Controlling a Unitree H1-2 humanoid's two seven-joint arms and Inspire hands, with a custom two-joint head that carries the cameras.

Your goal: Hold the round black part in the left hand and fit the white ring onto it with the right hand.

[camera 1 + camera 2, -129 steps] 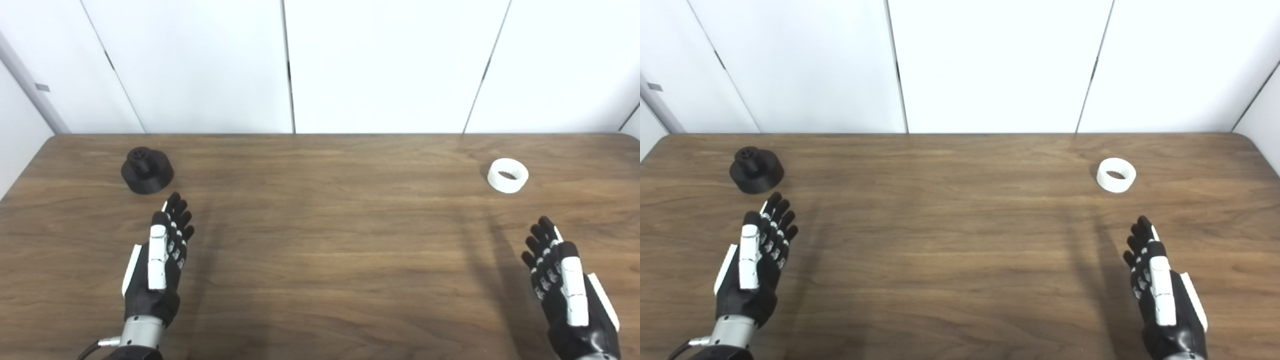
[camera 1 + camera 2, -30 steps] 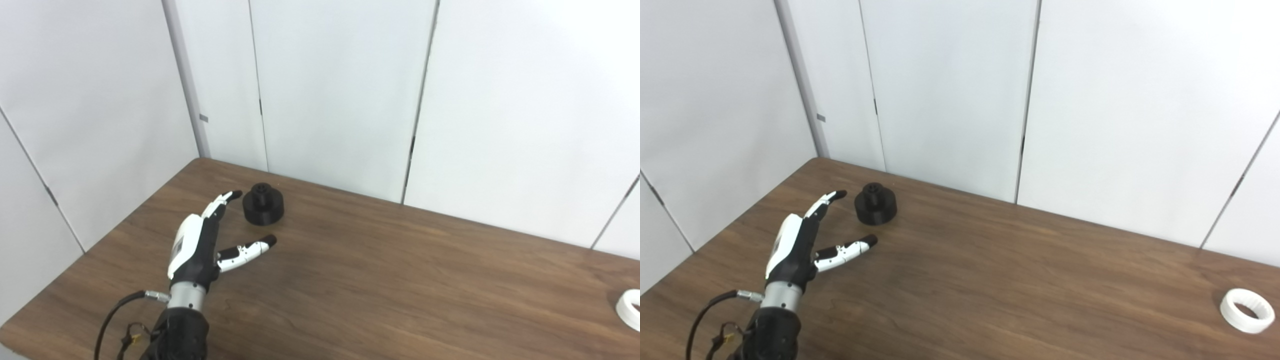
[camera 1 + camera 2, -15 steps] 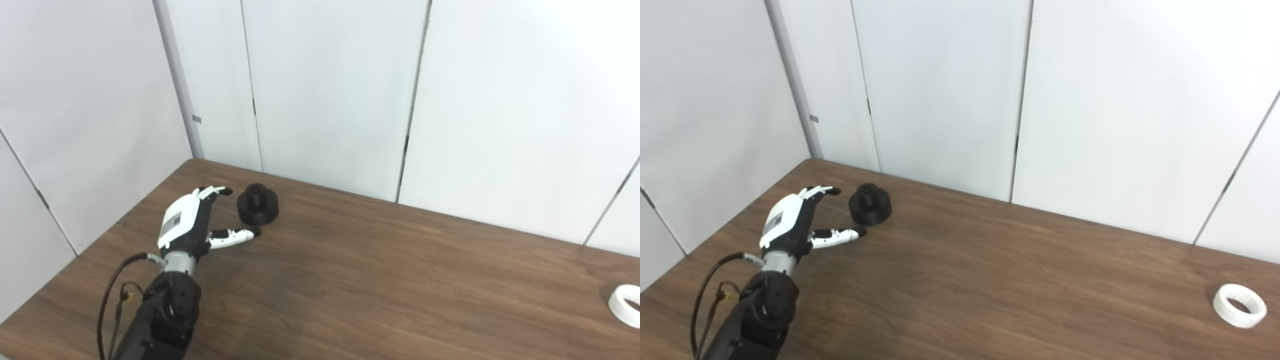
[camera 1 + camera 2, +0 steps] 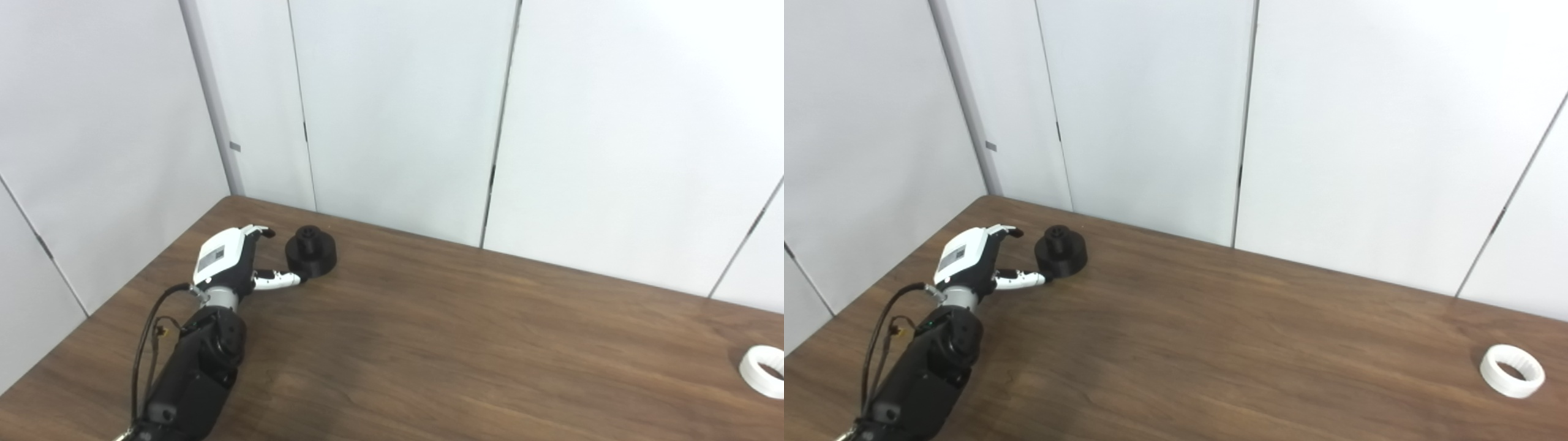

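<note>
While poised right beside the round black part [image 4: 311, 250], near the far left corner of the bench [image 4: 465, 343], gripping nothing yet: left hand [image 4: 236, 260] open, palm turned toward the part. Fingers [image 4: 260, 231] curved toward the side facing the left edge. Thumb [image 4: 278, 280] stretched out low along the near side, tip at the foot of the part. Too small to tell whether touching or just short of it.

Standing upright on the wood, not lifted: the black part, a wide round base with a narrower hub on top.

Lying flat by the right edge of the bench, well apart from everything else: white ring [image 4: 1512, 370], untouched. Nowhere in either view: right hand, so no telling whether open or closed.

Judged as the first step, grasping the black part with the left hand. Fitting not yet begun.

Called for next, most likely: slide the hand a little farther around the base, close fingers and thumb on opposite sides of the wide lower body, then lift. Best to keep the hub on top clear, as the probable seat for the ring.

Risks, as a judgement only: nudging the part along the wood toward the far edge instead of pinching it, or covering the hub with a grip set too high.
</note>
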